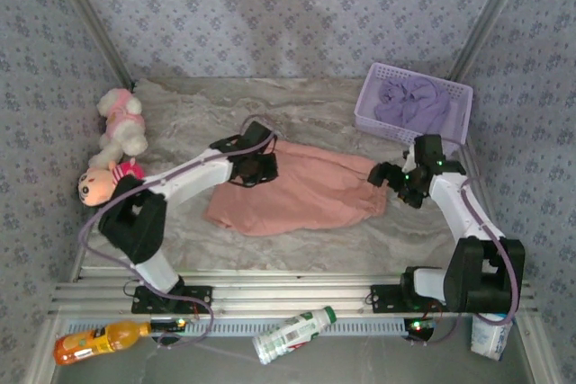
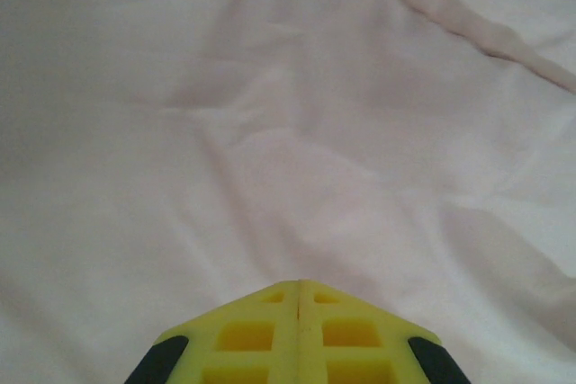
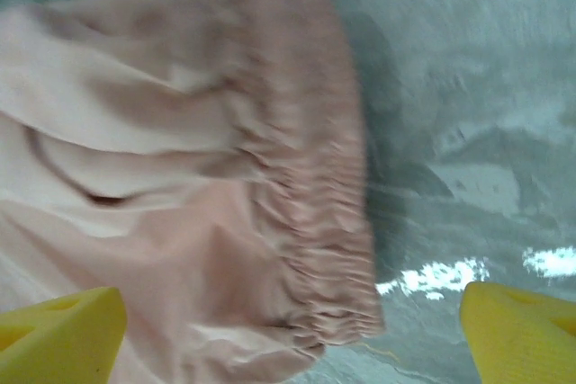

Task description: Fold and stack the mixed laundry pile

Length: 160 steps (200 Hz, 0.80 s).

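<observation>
Currently the shorts (image 1: 297, 191) lie flat mid-table, long axis running left to right. The right gripper (image 1: 389, 175) is at their right end, fingers spread wide, with the gathered waistband (image 3: 315, 186) just ahead between them. The left gripper (image 1: 256, 168) is over the far-left corner, fingers pressed together. The shirt (image 1: 414, 103) lies in the far-right basket (image 1: 364, 114).

Soft even light, wrist views blurred.
Faint shadow on the back wall (image 1: 288, 6); left wrist view pale, washed out; white glare spots on the table (image 3: 432, 278) beside the blurred shorts (image 3: 225, 177).
</observation>
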Each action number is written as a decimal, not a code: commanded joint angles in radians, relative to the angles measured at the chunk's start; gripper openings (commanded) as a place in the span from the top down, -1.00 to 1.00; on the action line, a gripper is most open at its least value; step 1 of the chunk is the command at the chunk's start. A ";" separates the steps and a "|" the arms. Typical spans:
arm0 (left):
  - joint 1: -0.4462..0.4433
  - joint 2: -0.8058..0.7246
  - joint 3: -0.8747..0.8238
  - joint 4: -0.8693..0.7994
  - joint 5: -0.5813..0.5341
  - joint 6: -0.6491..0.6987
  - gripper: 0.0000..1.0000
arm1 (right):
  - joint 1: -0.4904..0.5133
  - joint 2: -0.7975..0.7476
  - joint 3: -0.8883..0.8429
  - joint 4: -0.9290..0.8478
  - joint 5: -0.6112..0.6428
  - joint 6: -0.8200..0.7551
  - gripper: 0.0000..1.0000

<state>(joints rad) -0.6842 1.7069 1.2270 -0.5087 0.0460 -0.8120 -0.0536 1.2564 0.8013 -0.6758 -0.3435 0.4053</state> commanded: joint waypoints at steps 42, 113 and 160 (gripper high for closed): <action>0.002 0.230 0.187 -0.084 0.040 0.128 1.00 | 0.119 0.091 -0.136 0.296 -0.023 0.181 -0.76; 0.032 0.322 0.114 -0.074 0.060 0.143 1.00 | 0.238 0.296 -0.054 0.358 0.091 0.329 -0.55; 0.031 0.330 0.037 -0.056 0.082 0.143 1.00 | 0.231 0.344 0.003 0.324 0.066 0.245 0.36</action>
<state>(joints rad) -0.6487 1.9911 1.3357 -0.5091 0.1127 -0.6838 0.1585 1.5364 0.7937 -0.5396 -0.2119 0.6991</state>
